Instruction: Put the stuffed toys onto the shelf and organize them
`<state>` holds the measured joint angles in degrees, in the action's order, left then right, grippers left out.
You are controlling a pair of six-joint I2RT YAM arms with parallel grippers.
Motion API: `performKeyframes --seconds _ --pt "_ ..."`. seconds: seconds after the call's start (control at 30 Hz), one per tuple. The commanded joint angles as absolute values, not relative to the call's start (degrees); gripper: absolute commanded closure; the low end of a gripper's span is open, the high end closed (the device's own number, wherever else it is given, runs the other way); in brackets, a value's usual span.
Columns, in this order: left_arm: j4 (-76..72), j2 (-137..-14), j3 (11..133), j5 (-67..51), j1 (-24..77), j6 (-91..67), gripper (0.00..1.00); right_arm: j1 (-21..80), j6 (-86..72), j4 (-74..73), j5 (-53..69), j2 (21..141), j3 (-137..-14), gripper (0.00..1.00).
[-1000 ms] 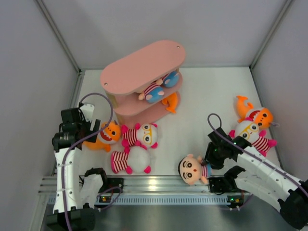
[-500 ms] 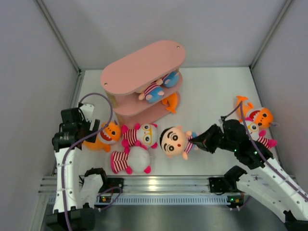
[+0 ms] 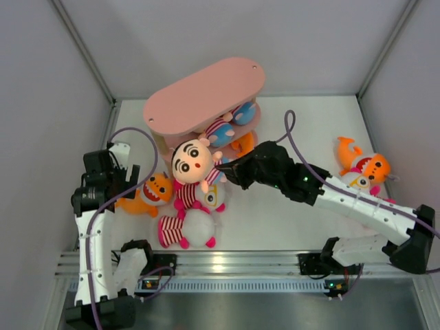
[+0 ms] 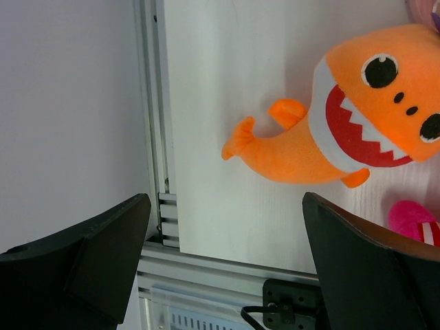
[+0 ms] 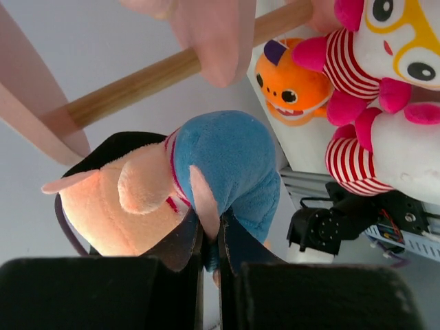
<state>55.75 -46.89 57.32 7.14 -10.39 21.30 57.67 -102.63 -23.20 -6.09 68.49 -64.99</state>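
As the right jaws clamp the boy doll by its blue shorts, its head points left, just in front of the shelf, level with the lower tiers. Left jaws: wide, empty, over the orange fish toy on the bench.

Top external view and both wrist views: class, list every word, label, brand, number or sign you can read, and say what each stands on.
No readable text in any view.
The shelf is plain pink, with no lettering.
The boy doll and the orange fish toy show only faces.
Any print on the circuit board is too small to read.
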Motion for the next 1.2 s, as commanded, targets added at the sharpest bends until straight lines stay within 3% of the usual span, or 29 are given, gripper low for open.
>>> performKeyframes --seconds 0.0,0.43,0.57,1.17 --pt "54.7 -45.9 59.5 9.0 -10.2 21.7 0.02 58.9 -106.6 -22.5 -12.4 71.6 -72.1 1.00" --pt "54.7 -47.3 58.7 7.5 -9.8 21.0 0.02 59.3 -114.4 -26.3 -15.3 80.5 -76.1 1.00" --pt "54.8 -47.0 58.5 7.6 -9.8 21.3 0.02 59.7 -117.3 -21.6 -15.4 81.8 -74.8 1.00" --pt "55.4 -46.5 58.8 11.7 -7.7 22.5 0.02 59.3 -125.4 -22.1 -20.7 93.4 -86.1 1.00"
